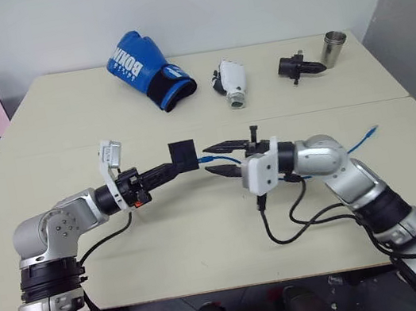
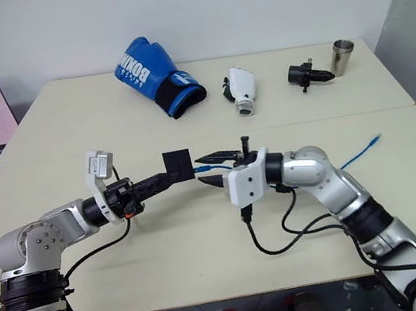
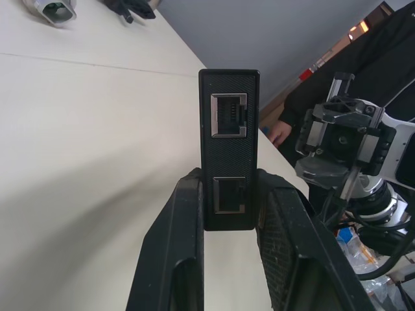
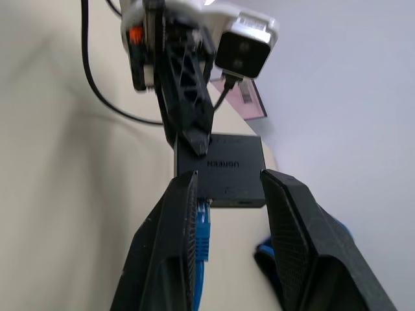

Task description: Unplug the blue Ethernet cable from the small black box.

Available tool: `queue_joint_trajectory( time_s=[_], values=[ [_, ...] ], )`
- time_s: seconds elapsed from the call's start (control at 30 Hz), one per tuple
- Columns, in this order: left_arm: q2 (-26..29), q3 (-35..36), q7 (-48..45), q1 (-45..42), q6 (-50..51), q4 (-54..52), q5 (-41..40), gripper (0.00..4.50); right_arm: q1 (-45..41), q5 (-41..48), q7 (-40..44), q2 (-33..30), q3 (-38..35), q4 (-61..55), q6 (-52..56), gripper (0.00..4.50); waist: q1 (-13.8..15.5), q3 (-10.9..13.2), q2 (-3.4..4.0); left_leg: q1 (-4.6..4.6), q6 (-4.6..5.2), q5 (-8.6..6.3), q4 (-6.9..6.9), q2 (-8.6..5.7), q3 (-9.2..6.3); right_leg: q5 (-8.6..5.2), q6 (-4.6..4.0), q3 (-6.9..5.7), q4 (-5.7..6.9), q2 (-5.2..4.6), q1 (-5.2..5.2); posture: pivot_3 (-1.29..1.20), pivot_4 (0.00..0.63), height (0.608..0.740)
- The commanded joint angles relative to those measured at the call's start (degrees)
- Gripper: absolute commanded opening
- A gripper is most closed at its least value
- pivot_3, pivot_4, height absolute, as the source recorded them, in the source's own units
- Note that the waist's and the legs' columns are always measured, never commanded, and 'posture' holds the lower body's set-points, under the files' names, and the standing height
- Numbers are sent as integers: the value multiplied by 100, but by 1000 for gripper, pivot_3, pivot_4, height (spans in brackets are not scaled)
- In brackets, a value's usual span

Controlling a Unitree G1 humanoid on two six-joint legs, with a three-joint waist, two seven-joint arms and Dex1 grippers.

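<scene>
Presently, your left gripper point(image 1: 180, 164) is clamped on the small black box point(image 1: 184, 156), holding it up above the table point(image 1: 67, 132) at mid-scene. From the left wrist camera you get the box's edge face: two ports stacked along it, both empty, with the fingers point(image 3: 175, 253) pinching the box at the lower port. Neither head view lets you check those ports.

Your right gripper point(image 1: 222, 158) points toward the box from the other side, its jaws parted with nothing pinched between them. The blue Ethernet cable point(image 1: 220, 156) lies along that gripper; its plug end sits right at the edge of the box, touching it in the head views. Through the right wrist camera you see the cable point(image 4: 203, 232) running beside one finger, and the box's broad face with faint lettering.

Far end of the cable point(image 1: 360, 139) rests on the table to the right. A boxing glove point(image 1: 146, 70) sits at the back.
</scene>
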Motion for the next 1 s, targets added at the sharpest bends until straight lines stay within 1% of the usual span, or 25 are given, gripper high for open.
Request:
queue_joint_trajectory(
  time_s=[0.03,0.07,0.2,0.33,0.5,0.73,0.77,0.83,0.87,0.9,1.0],
  values=[
    [165,-145,-325,-161,-181,-348,25,765,150,1218,68,53,-483,-791,1661,1620,-2,0,0,1,0,0,0,0,0,0,0,-1,0,0,0,0,150,740],
    [203,-194,-400,-200,-222,-393,51,765,187,1572,35,69,-586,-915,2260,1620,-3,0,0,1,0,0,0,2,-1,0,0,-2,0,1,0,0,150,740],
    [422,-483,-779,-409,-555,-463,295,765,166,2586,-22,87,-930,-1098,3938,1620,-3,0,0,4,0,0,-2,4,-4,0,0,-5,3,6,1,0,150,740],
    [440,-554,-903,-590,-671,-302,363,765,126,3139,-27,22,-1042,-1262,5033,1620,-8,0,0,4,1,-1,-4,2,2,-1,-1,-1,0,6,-1,0,150,740],
    [491,-705,-1105,-572,-759,-397,463,765,-134,3428,-216,195,-1249,-1000,5645,1620,-20,0,0,-1,2,-1,-5,1,6,-1,0,0,-1,7,-8,0,150,740],
    [515,-779,-1216,-579,-847,-398,572,765,-435,3685,56,259,-1401,-611,5981,1620,-21,0,0,-2,2,-1,-6,2,6,-1,0,0,-1,9,-10,0,150,740],
    [506,-769,-1220,-592,-844,-380,582,765,-463,3744,113,244,-1404,-575,6054,1952,-20,0,0,-3,2,-1,-6,2,7,-1,0,1,-2,9,-11,0,150,740],
    [483,-732,-1230,-630,-810,-361,561,765,-515,3815,160,250,-1420,-498,6180,2173,-21,0,1,-5,3,-1,-7,2,7,-1,0,0,-2,9,-12,0,150,740],
    [480,-728,-1245,-640,-802,-364,555,765,-547,3860,138,284,-1458,-435,6262,2545,-21,0,1,-5,2,-1,-6,2,8,-1,0,1,-2,9,-13,0,150,740],
    [485,-741,-1284,-652,-802,-355,556,765,-593,3888,142,309,-1480,-336,6331,2716,-21,0,1,-5,2,-1,-7,2,8,-1,0,1,-2,9,-13,0,150,740],
    [465,-738,-1361,-672,-811,-324,541,765,-685,4036,180,361,-1562,-107,6564,2746,-23,0,1,-5,2,-1,-6,3,7,-1,0,1,-1,10,-14,0,150,740]
  ],
)
